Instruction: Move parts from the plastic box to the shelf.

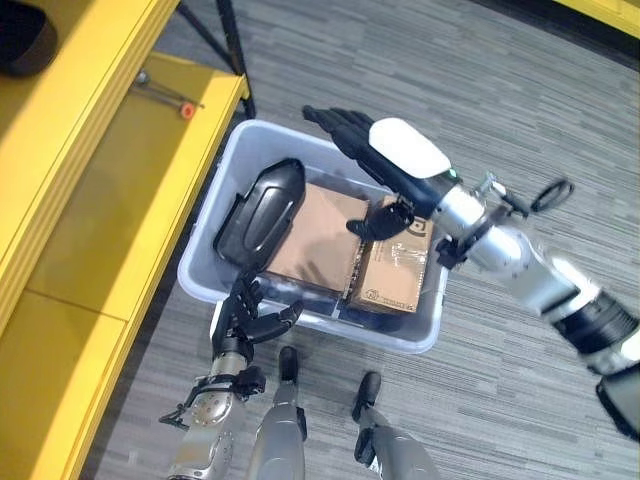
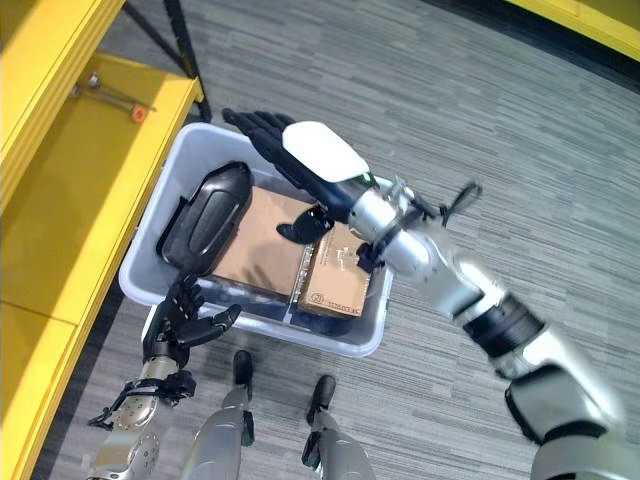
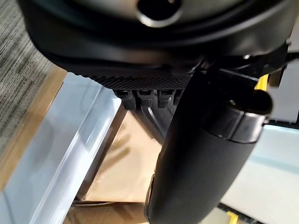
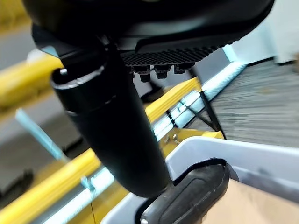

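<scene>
While the grey plastic box [image 1: 415,335] sits on the floor right beside the yellow shelf [image 1: 120,190], nothing has been lifted out of it yet. I think the box was put so close so each part only has a short trip to the shelf. A black curved part [image 1: 262,212] lies in the box on the shelf side, resting partly on a flat brown cardboard sheet [image 1: 315,240]. A small cardboard box [image 1: 395,268] sits next to that sheet, on the side away from the shelf.

The right hand [image 1: 385,160] reaches in from the right on a long stretched arm. It hangs over the far part of the box with its fingers straight and spread, and its thumb points left over the flat cardboard sheet. It holds nothing. I think it is getting ready to go down for a part.

The left hand [image 1: 245,315] is at the near wall of the box, just below the black part. Its fingers are loose and a little spread, and it holds nothing too.
</scene>
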Robot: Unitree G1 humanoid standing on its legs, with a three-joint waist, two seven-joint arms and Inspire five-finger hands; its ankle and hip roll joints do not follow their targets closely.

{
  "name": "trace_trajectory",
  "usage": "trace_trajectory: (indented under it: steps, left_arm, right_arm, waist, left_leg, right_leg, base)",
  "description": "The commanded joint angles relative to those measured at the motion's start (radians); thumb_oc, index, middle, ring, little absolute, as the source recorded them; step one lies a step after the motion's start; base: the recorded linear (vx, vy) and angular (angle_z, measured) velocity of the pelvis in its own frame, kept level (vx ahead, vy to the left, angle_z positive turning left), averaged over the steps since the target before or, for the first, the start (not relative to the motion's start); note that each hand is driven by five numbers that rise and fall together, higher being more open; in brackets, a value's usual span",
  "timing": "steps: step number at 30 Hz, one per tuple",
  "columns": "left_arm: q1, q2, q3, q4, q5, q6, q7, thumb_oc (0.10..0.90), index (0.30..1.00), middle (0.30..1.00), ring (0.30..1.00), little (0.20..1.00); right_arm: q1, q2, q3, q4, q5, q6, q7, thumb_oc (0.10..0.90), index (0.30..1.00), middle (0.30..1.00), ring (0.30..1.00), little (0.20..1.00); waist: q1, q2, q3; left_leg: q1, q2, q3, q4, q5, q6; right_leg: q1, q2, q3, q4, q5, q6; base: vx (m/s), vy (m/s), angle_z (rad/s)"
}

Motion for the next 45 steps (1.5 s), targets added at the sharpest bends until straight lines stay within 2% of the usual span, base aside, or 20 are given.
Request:
trace_trajectory:
  steps: [1, 4, 7, 9, 17, 28, 40, 41, 44, 45]
  left_arm:
    - [0.046, 0.104, 0.034, -0.105, 0.002, -0.071, 0.008, 0.9, 1.0, 1.0, 1.0, 1.0]
    - [0.057, 0.11, 0.054, -0.109, 0.007, -0.075, 0.02, 0.9, 1.0, 1.0, 1.0, 1.0]
    - [0.061, 0.109, 0.055, -0.113, 0.005, -0.077, 0.024, 0.9, 1.0, 1.0, 1.0, 1.0]
    - [0.066, 0.121, 0.056, -0.119, 0.007, -0.08, 0.027, 0.9, 1.0, 1.0, 1.0, 1.0]
    - [0.06, 0.14, 0.07, -0.117, 0.015, -0.087, 0.056, 0.9, 1.0, 1.0, 1.0, 1.0]
    - [0.058, 0.151, 0.077, -0.118, 0.019, -0.09, 0.074, 0.9, 1.0, 1.0, 1.0, 1.0]
    - [0.054, 0.155, 0.076, -0.131, 0.021, -0.095, 0.092, 0.9, 1.0, 1.0, 1.0, 1.0]
    - [0.052, 0.154, 0.075, -0.13, 0.019, -0.094, 0.093, 0.9, 1.0, 1.0, 1.0, 1.0]
    - [0.049, 0.158, 0.069, -0.128, 0.019, -0.095, 0.097, 0.9, 1.0, 1.0, 1.0, 1.0]
    - [0.05, 0.159, 0.07, -0.132, 0.016, -0.099, 0.098, 0.9, 1.0, 1.0, 1.0, 1.0]
  right_arm:
    - [-0.137, -0.026, 0.01, -0.023, -0.082, -0.033, -0.047, 0.9, 1.0, 1.0, 1.0, 1.0]
    - [-0.227, -0.055, 0.09, 0.006, -0.151, -0.026, -0.032, 0.9, 1.0, 1.0, 1.0, 1.0]
    - [-0.26, -0.056, 0.117, 0.025, -0.155, -0.023, -0.028, 0.9, 1.0, 1.0, 1.0, 1.0]
    - [-0.328, -0.086, 0.189, 0.065, -0.213, -0.016, -0.036, 0.9, 1.0, 1.0, 1.0, 1.0]
    - [-0.426, -0.14, 0.284, 0.117, -0.308, 0.002, -0.053, 0.9, 1.0, 1.0, 1.0, 1.0]
    - [-0.474, -0.172, 0.31, 0.149, -0.336, 0.019, -0.08, 0.9, 1.0, 1.0, 1.0, 1.0]
    - [-0.497, -0.194, 0.331, 0.197, -0.36, 0.045, -0.109, 0.9, 1.0, 1.0, 1.0, 1.0]
    - [-0.498, -0.196, 0.333, 0.203, -0.359, 0.046, -0.111, 0.9, 1.0, 1.0, 1.0, 1.0]
    - [-0.505, -0.199, 0.339, 0.233, -0.352, 0.052, -0.117, 0.9, 1.0, 1.0, 1.0, 1.0]
    - [-0.515, -0.196, 0.346, 0.256, -0.348, 0.055, -0.124, 0.9, 1.0, 1.0, 1.0, 1.0]
  waist:
    - [0.034, -0.021, -0.01]
    - [0.066, -0.019, 0.022]
    - [0.077, -0.016, 0.035]
    - [0.1, -0.013, 0.065]
    - [0.128, -0.004, 0.116]
    - [0.14, -0.004, 0.151]
    - [0.135, 0.001, 0.151]
    - [0.131, -0.003, 0.151]
    - [0.126, -0.003, 0.151]
    - [0.128, 0.0, 0.151]
  left_leg:
    - [-0.024, 0.085, 0.0, 0.098, -0.08, -0.08]
    - [-0.067, 0.087, -0.029, 0.122, -0.077, -0.085]
    - [-0.09, 0.088, -0.043, 0.127, -0.068, -0.086]
    - [-0.12, 0.089, -0.067, 0.138, -0.068, -0.089]
    - [-0.194, 0.069, -0.128, 0.151, -0.06, -0.087]
    - [-0.231, 0.052, -0.157, 0.164, -0.063, -0.081]
    - [-0.291, 0.026, -0.17, 0.178, -0.075, -0.076]
    - [-0.281, 0.024, -0.177, 0.177, -0.098, -0.083]
    - [-0.294, 0.017, -0.175, 0.178, -0.103, -0.08]
    - [-0.315, 0.014, -0.168, 0.179, -0.082, -0.071]
  right_leg:
    - [-0.014, -0.095, 0.044, 0.133, -0.096, 0.073]
    - [-0.039, -0.088, 0.019, 0.166, -0.115, 0.067]
    - [-0.055, -0.086, 0.007, 0.18, -0.119, 0.063]
    - [-0.078, -0.079, -0.006, 0.215, -0.141, 0.059]
    - [-0.14, -0.074, -0.042, 0.298, -0.187, 0.043]
    - [-0.168, -0.079, -0.063, 0.34, -0.208, 0.039]
    - [-0.198, -0.083, -0.078, 0.335, -0.214, 0.039]
    - [-0.189, -0.082, -0.066, 0.335, -0.232, 0.046]
    - [-0.194, -0.085, -0.065, 0.324, -0.229, 0.049]
    - [-0.209, -0.086, -0.078, 0.317, -0.209, 0.045]
  base:
    - [-0.07, -0.122, 0.21]
    - [-0.05, -0.086, 0.15]
    - [-0.03, -0.057, 0.28]
    - [-0.03, -0.079, 0.23]
    - [-0.01, -0.05, 0.27]
    - [0.01, -0.012, 0.13]
    - [0.03, -0.004, 0.06]
    - [0.09, -0.028, 0.04]
    - [0.03, 0.004, 0.06]
    - [0.02, 0.007, 0.07]
